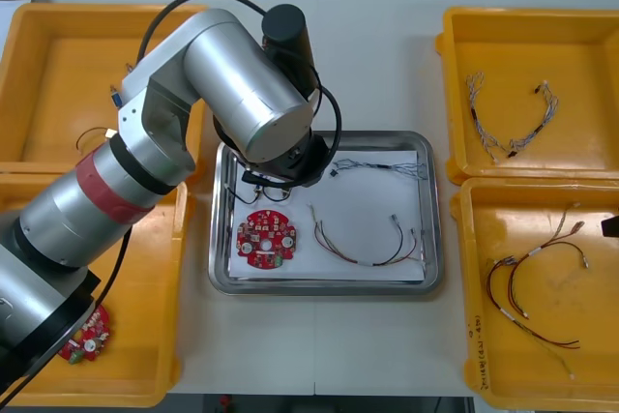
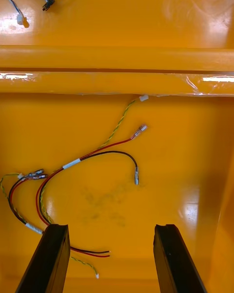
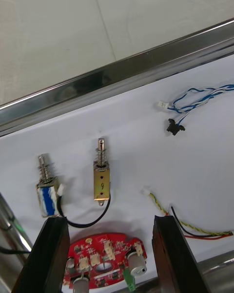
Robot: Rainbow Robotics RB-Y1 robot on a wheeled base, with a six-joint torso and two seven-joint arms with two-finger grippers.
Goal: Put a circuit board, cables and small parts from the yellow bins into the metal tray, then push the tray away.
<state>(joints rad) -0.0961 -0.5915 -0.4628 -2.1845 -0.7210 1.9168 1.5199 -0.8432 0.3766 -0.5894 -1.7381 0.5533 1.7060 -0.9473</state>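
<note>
Fingers spread above the white-lined metal tray (image 1: 329, 287), the left gripper (image 3: 108, 219) hovers over a round red circuit board (image 1: 268, 237) (studded with pale connectors) beside two small metal parts (image 3: 101, 178), while the right gripper (image 2: 111, 227), likewise parted, hangs over red and yellow cables (image 2: 73, 166) in a yellow bin (image 1: 464, 268).

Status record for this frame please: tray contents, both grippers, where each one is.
tray: metal tray, between the bins, white inside
in tray: circuit board; blue and white cable; red and yellow cable; two small metal parts
left arm: left gripper open, above the tray's parts and board
right arm: right gripper open, over the right near bin and its cables
</note>
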